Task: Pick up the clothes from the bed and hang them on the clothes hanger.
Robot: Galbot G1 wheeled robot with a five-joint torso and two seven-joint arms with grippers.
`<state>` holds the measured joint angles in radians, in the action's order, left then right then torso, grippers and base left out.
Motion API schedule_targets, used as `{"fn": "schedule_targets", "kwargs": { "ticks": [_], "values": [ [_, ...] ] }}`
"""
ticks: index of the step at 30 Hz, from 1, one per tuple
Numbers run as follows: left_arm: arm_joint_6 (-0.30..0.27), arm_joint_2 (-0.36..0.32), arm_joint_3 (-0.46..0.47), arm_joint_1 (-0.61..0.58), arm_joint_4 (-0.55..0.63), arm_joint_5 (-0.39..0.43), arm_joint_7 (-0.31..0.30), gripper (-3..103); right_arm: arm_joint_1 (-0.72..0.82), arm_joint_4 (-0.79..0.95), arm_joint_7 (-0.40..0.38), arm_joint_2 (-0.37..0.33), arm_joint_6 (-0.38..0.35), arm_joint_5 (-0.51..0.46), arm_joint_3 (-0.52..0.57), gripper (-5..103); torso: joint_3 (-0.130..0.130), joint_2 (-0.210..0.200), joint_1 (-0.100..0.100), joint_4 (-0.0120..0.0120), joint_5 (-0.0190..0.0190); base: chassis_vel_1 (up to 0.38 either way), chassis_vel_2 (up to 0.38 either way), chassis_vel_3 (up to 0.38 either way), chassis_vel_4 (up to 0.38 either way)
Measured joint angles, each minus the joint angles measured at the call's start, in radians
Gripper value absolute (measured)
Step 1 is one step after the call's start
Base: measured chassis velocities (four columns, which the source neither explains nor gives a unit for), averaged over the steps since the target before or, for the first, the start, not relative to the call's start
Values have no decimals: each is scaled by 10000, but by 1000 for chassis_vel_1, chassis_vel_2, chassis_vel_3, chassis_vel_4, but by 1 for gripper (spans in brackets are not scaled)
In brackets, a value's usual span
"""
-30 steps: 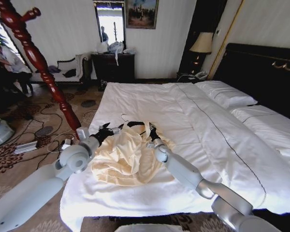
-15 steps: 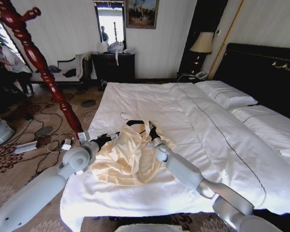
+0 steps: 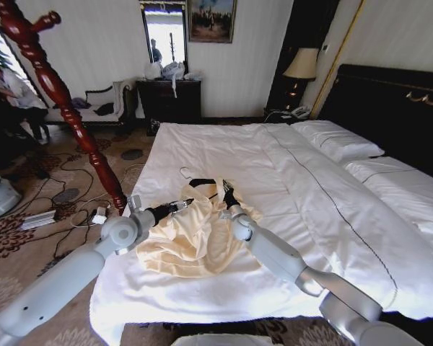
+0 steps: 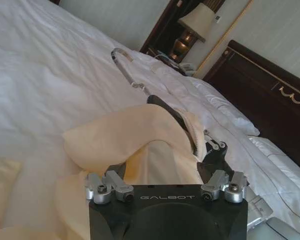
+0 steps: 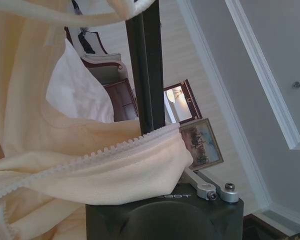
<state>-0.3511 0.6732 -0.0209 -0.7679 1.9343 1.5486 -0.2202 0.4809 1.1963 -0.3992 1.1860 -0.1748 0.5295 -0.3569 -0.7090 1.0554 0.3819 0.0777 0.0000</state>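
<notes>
The cream clothes (image 3: 191, 241) lie crumpled on the near left part of the white bed (image 3: 224, 144). At the garment's far edge lies the black clothes hanger (image 3: 202, 183), its metal hook (image 3: 184, 173) resting on the duvet. My left gripper (image 3: 179, 206) reaches into the garment's left side, closing on a raised fold of the clothes (image 4: 135, 132). My right gripper (image 3: 226, 193) is at the hanger's right end, shut on the black hanger arm (image 5: 145, 70), and the zipped edge of the clothes (image 5: 105, 165) drapes over it. The hanger (image 4: 165, 107) slips under that fabric.
A tall reddish-brown wooden stand (image 3: 58, 94) rises left of the bed, just beyond my left arm. Cables and a power strip (image 3: 65, 198) litter the carpet there. Pillows (image 3: 339, 140) and the black headboard (image 3: 397, 108) are at the far right. A lamp (image 3: 301, 65) stands on the nightstand.
My left gripper has moved down and turned. The right gripper has stayed put.
</notes>
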Motion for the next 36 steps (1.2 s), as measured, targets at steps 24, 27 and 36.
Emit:
{"fn": "schedule_targets", "kwargs": {
  "ticks": [24,27,36],
  "values": [
    [12,622,-252,199,-486,171,-321,23,-36,96,-207,83,31,-3,-35,19,0,0,0,4,1,0,0,0,0],
    [134,703,-256,264,-573,80,-392,23,-39,167,-256,72,31,-30,-32,19,0,0,0,2,0,0,0,0,0],
    [704,683,-345,229,-618,-1374,-318,23,-65,326,-501,172,148,-40,-30,18,0,0,0,-1,0,0,0,0,0]
  ]
}}
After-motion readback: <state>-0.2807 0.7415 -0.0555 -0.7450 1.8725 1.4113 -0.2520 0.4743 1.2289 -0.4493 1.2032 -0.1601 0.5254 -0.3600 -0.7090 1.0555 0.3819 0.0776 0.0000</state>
